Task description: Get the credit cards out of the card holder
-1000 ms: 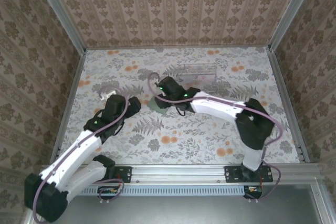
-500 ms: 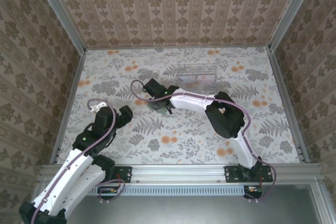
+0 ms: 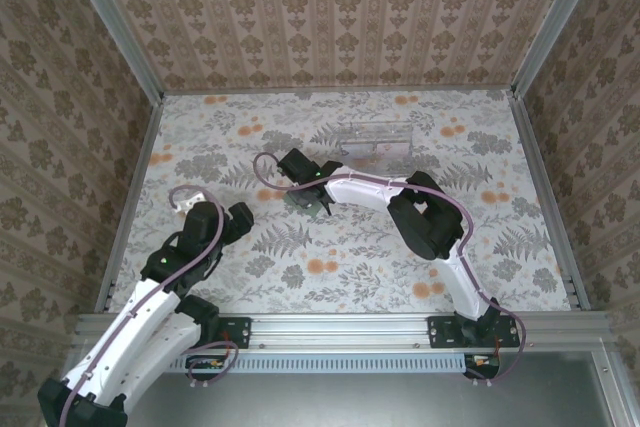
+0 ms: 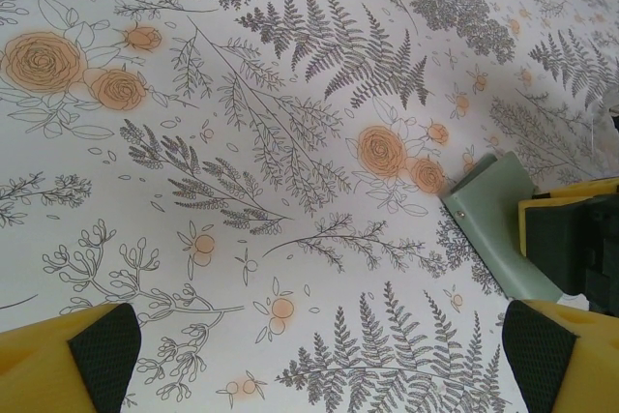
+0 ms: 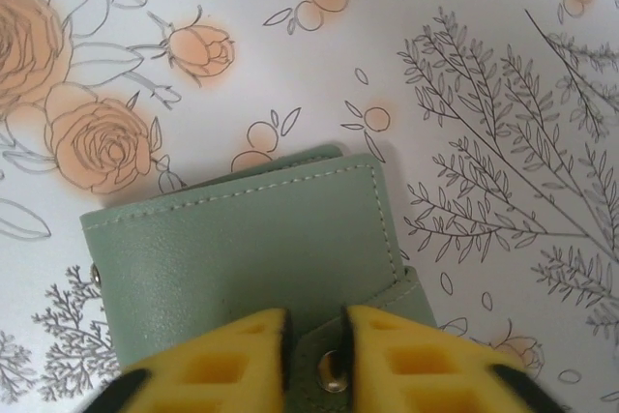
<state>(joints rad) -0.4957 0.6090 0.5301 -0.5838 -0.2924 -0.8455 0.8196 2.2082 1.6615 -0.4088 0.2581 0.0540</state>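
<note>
Left gripper: the jaws stand wide apart and hold nothing, hovering well above the table just left of the holder. Nothing pins the wallet down, so any pull from the other side may drag it along rather than open it.
Card holder: it lies flat and folded shut on the floral cloth, between the two grippers. The credit cards are judged to be inside. The soft leather may buckle or slide on the smooth surface.
Snap tab: it looks fastened at the holder's near edge. If the snap holds firm, a tug lifts the whole holder instead of freeing the flap.
Right gripper: the yellow fingers are drawn nearly together, pinched about the tab. The bite is thin and on an edge, so it could slip off, or catch both layers and keep the holder shut.
Clear tray: it stands close behind the right forearm, and a small swing could hit it.
</note>
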